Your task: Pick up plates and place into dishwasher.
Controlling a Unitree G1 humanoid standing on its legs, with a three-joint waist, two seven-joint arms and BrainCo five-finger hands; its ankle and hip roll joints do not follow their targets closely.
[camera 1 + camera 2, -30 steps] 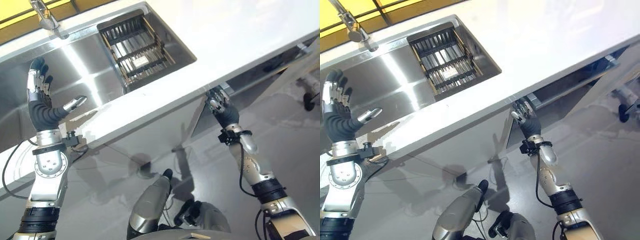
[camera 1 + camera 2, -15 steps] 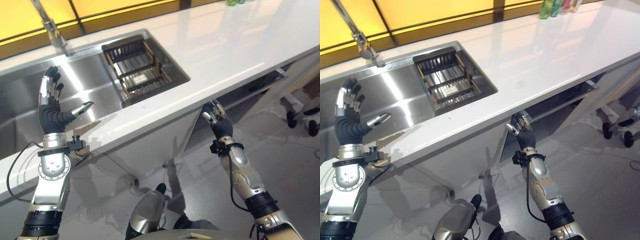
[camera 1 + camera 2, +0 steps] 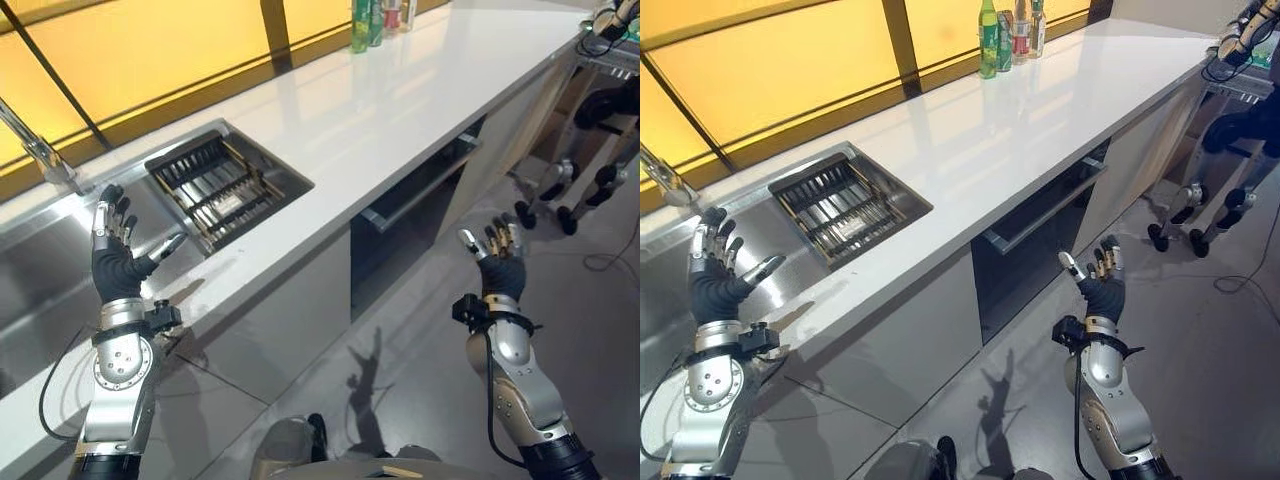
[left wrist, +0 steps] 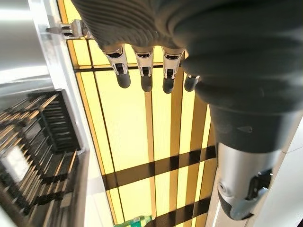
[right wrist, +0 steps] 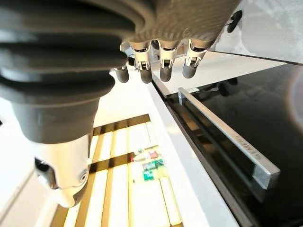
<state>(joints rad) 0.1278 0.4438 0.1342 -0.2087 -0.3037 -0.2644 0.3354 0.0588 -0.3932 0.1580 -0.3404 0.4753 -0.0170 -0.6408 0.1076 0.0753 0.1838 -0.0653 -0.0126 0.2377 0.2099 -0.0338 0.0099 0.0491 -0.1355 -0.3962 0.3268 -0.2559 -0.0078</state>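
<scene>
The dishwasher (image 3: 395,235) is a black panel under the white counter (image 3: 330,110), its door closed, with a silver bar handle (image 3: 420,182) along the top. My right hand (image 3: 497,262) is raised in front of it, away from the door, fingers straight and spread, holding nothing. In the right wrist view, the fingers (image 5: 161,64) point toward the handle (image 5: 227,137). My left hand (image 3: 115,262) is held upright at the counter's front edge by the steel sink (image 3: 40,270), open and empty. A dark wire rack (image 3: 215,185) sits in the sink's right part.
A tap (image 3: 35,150) stands behind the sink. Several bottles (image 3: 1010,30) stand at the counter's far end by the yellow window. Another robot with legs (image 3: 585,130) is on the grey floor to the right of the dishwasher.
The camera has swung, so the whole picture has shifted. My right hand has come away from the counter's underside and now hangs open in front of the dishwasher. The left hand stays raised.
</scene>
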